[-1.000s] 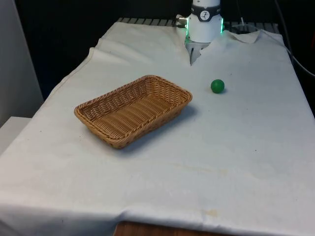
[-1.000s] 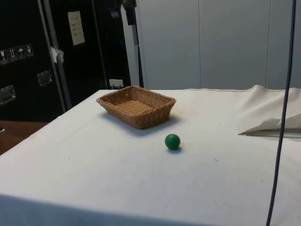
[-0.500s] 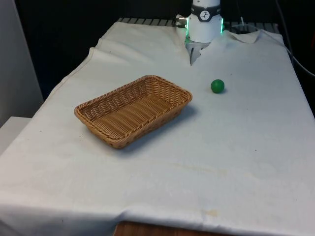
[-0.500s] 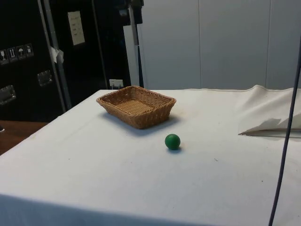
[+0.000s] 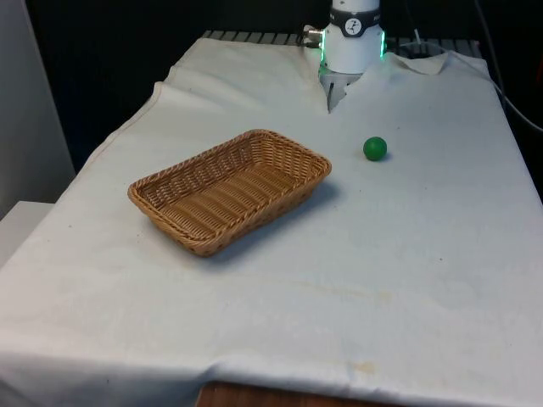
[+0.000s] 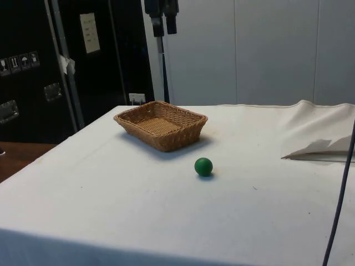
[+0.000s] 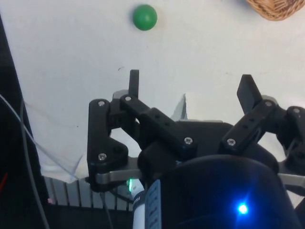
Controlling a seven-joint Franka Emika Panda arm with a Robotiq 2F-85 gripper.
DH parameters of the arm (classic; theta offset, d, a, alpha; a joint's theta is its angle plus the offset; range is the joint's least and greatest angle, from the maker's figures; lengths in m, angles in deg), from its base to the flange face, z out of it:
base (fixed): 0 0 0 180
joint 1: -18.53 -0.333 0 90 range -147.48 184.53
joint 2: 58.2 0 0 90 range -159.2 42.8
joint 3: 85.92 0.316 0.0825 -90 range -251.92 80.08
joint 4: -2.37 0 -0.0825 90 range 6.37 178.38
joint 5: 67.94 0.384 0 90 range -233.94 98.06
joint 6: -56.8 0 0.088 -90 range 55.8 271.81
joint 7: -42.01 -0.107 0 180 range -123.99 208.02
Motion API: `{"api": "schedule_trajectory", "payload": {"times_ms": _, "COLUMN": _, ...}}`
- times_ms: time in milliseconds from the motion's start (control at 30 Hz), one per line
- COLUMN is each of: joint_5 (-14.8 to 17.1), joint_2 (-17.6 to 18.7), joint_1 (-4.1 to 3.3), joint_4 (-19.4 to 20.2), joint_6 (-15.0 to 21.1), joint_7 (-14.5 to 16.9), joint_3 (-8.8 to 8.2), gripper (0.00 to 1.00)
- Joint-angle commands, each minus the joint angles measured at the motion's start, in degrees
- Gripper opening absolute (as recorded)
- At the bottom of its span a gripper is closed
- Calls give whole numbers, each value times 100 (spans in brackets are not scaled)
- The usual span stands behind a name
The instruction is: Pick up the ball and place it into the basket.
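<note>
Ball (image 5: 375,148), small and green, sits on the white cloth of the tabletop (image 5: 407,271), out in the open and touched by nothing. The 2 fingers (image 7: 134,82) of the black gripper (image 7: 190,88) stand wide apart with only air between them, holding nothing. In the side view the gripper (image 6: 161,16) hangs high above the tabletop, over the far side beyond the basket, pointing straight down. From the wrist the ball (image 7: 144,17) lies well clear of the fingertips, on the cloth far below and off to one side of them. Across the front view's left to right, the wicker basket (image 5: 229,190) comes first, lying at an angle, then the ball near it but apart, toward the robot's end.
</note>
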Motion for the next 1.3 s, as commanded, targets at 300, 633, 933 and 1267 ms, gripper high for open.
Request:
{"api": "schedule_trajectory", "payload": {"times_ms": 300, "joint_5": 0, "joint_2": -57, "joint_1": 0, "joint_4": 435, "joint_6": 401, "joint_7": -109, "joint_3": 52, "gripper": 100}}
{"api": "schedule_trajectory", "payload": {"times_ms": 633, "joint_5": 6, "joint_2": -229, "joint_1": 0, "joint_4": 1192, "joint_6": 1112, "joint_7": -332, "joint_3": 126, "gripper": 100}}
{"api": "schedule_trajectory", "payload": {"times_ms": 933, "joint_5": 23, "joint_2": -292, "joint_1": 0, "joint_4": 1690, "joint_6": 1570, "joint_7": -372, "joint_3": 143, "gripper": 100}}
{"api": "schedule_trajectory", "payload": {"times_ms": 1267, "joint_5": 46, "joint_2": -212, "joint_1": -11, "joint_4": 2166, "joint_6": 2286, "joint_7": -430, "joint_3": 206, "gripper": 100}}
